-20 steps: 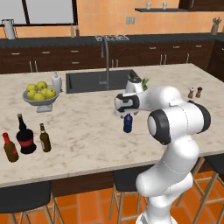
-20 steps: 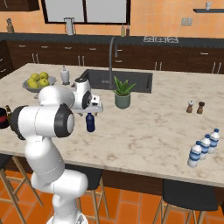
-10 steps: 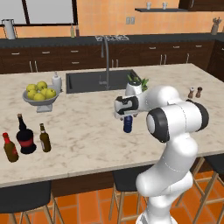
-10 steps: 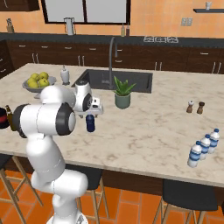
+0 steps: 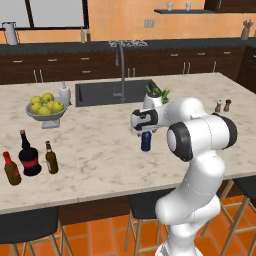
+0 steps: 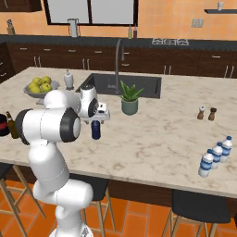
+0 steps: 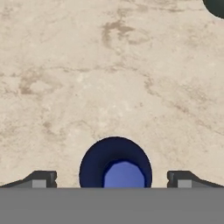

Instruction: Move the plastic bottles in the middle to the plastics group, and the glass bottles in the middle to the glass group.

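- gripper [image 5: 145,134] sits over the middle of the marble counter [image 5: 100,150], pointing down; the dark blue plastic bottle [image 5: 146,141] hangs under it, upright; seen from the right base camera the same bottle [image 6: 96,129] is below the hand, just in front of the potted plant [image 6: 129,98]
- hand view: dark blue bottle [image 7: 115,162] seen from above, centred between the two fingertips [image 7: 42,179]; there's a visible gap between each tip and the bottle, so fingers look spread and not touching it in this view; can't tell from the base views whether it's actually clamped, and can't tell if the bottle base touches the counter
- glass group at the left end of the counter: black round-bellied bottle with red label [image 5: 29,155]; brown bottle with red cap [image 5: 11,169] just beside it; slim olive-brown bottle [image 5: 50,158] standing right next to the black one, upright
- plastics group at the right end: three pale bottles with blue caps [image 6: 216,156] in a tight row, near the front edge
- also on the counter: bowl of yellow-green fruit [image 5: 46,107] by the sink [image 5: 112,92]; salt and pepper shakers [image 6: 207,113] well apart from the bottles
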Motion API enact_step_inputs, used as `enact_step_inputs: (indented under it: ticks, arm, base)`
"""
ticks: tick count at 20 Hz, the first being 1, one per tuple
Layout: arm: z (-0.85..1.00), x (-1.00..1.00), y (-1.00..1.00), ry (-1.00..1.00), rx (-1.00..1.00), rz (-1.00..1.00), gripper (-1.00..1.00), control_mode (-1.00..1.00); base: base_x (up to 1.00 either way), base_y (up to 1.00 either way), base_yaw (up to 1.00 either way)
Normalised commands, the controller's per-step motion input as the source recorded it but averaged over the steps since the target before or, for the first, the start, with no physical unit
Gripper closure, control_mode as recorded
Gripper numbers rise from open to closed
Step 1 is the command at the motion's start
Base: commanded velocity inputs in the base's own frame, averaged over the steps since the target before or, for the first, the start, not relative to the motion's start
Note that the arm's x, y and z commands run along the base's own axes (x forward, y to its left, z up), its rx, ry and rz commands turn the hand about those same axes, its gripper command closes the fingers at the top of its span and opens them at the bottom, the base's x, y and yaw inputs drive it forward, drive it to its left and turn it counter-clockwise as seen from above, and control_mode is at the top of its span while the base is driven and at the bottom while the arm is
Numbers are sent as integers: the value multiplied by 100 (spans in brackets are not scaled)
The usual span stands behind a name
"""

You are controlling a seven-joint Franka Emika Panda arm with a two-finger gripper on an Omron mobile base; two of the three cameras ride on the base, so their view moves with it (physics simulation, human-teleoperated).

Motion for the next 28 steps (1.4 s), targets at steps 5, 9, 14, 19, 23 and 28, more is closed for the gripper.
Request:
enact_step_inputs:
  ticks: [5,9,14,19,23,28]
  arm:
    - [-4,0,-3,-7,0,-1,-100,-100]
    - [-12,0,0,-6,0,0,-100,-100]
    - [-9,0,0,-2,0,0,100,-100]
    - [0,0,0,0,0,0,100,-100]
    - [0,0,-4,-1,0,-2,100,-100]
    - [20,-4,-44,-2,0,-17,100,-100]
  base:
    - [0,0,0]
    - [0,0,0]
    - [0,0,0]
    - [0,0,0]
    - [0,0,0]
    - [0,0,0]
